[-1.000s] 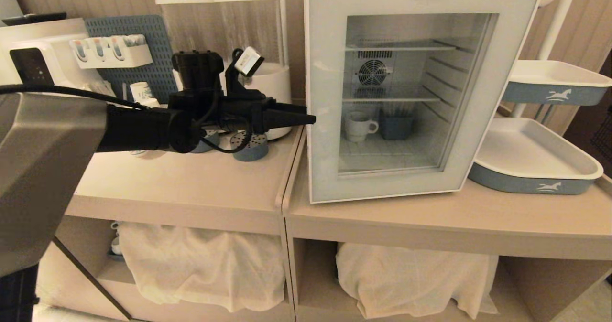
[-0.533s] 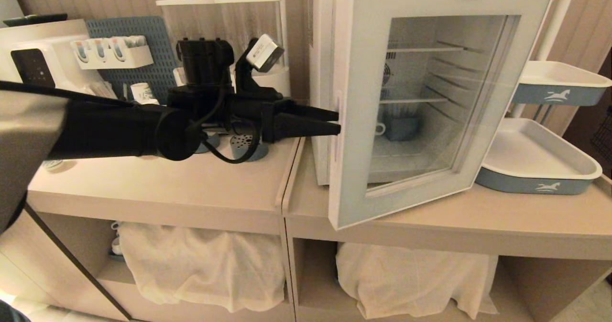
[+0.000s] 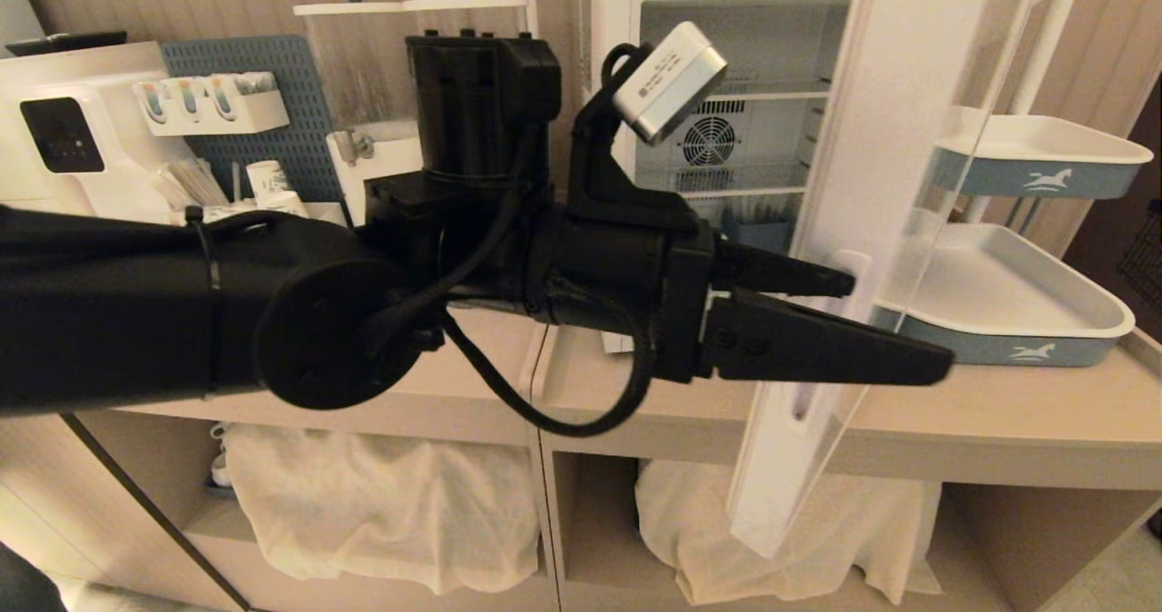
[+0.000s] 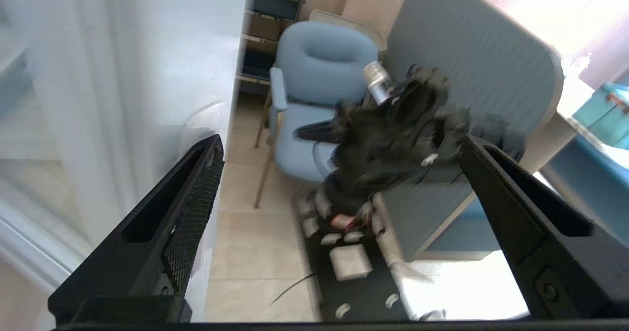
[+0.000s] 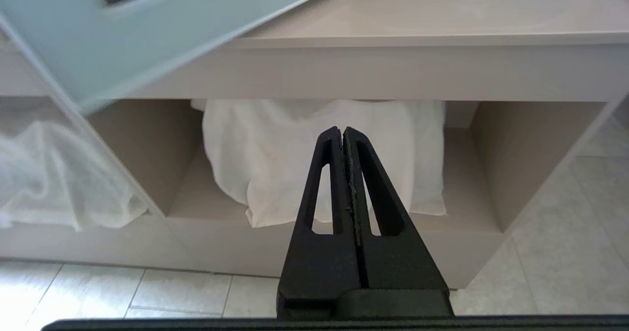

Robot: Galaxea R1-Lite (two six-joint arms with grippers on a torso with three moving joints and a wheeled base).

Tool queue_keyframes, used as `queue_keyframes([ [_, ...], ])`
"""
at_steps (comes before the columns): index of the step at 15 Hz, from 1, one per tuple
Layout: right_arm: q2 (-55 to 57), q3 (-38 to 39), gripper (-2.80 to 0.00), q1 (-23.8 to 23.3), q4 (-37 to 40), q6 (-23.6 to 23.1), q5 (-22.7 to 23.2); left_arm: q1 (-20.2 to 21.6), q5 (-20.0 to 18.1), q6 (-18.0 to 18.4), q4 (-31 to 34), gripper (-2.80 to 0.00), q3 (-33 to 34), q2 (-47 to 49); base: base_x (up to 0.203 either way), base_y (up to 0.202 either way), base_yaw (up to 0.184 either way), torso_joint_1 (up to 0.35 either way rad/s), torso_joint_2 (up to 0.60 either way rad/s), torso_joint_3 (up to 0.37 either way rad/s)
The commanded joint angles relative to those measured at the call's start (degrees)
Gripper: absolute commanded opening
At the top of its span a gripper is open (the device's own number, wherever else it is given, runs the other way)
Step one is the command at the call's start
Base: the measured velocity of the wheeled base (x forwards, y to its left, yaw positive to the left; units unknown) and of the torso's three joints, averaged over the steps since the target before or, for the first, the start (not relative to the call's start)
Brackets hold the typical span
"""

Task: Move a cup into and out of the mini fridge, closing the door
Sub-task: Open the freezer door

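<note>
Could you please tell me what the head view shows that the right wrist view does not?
Only the head view shows the mini fridge interior with its fan and wire shelves, the left gripper open at the door's edge, and two blue-sided trays.

Only the right wrist view shows the right gripper, shut and empty, low before the cabinet, and the tiled floor.

Both show the open door, the countertop and the white cloth beneath it.

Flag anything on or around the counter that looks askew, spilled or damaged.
Nothing looks spilled or damaged. The mini fridge has its door swung wide open over the counter edge, with the open left tool at the door's edge.
</note>
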Motion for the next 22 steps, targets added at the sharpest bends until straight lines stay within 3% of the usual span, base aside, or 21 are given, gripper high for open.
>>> queue_keyframes([
  [1, 0.1, 0.0, -2.8, 0.0, 0.1, -0.1, 0.0, -5.4, 2.9, -1.5, 0.0, 0.0, 0.6, -1.7, 0.0, 0.0, 0.0, 0.0, 0.0, 0.0],
  [3, 0.1, 0.0, -2.8, 0.0, 0.1, 0.0, 0.0, -10.9, 6.4, -3.4, -0.1, 0.0, 3.4, -3.9, 0.0, 0.0, 0.0, 0.0, 0.0, 0.0],
  [9, 0.2, 0.0, -2.8, 0.0, 0.2, 0.0, 0.0, -12.0, 9.8, -3.7, 0.3, 0.0, 12.3, -11.7, 0.0, 0.0, 0.0, 0.0, 0.0, 0.0],
  [13, 0.2, 0.0, -2.8, 0.1, 0.3, -0.1, 0.0, -12.4, 15.3, -3.6, 0.9, 0.0, 19.9, -18.2, 0.0, 0.0, 0.0, 0.0, 0.0, 0.0],
  [18, 0.2, -0.1, -2.8, 0.1, 0.3, 0.0, 0.0, -21.8, 23.4, -3.6, 3.7, 0.0, 26.6, -25.5, 0.0, 0.0, 0.0, 0.0, 0.0, 0.0],
  [22, 0.2, -0.1, -2.8, 0.0, 0.4, -0.1, 0.0, -22.0, 25.2, -3.5, 9.6, 0.0, 26.1, -29.2, 0.0, 0.0, 0.0, 0.0, 0.0, 0.0],
])
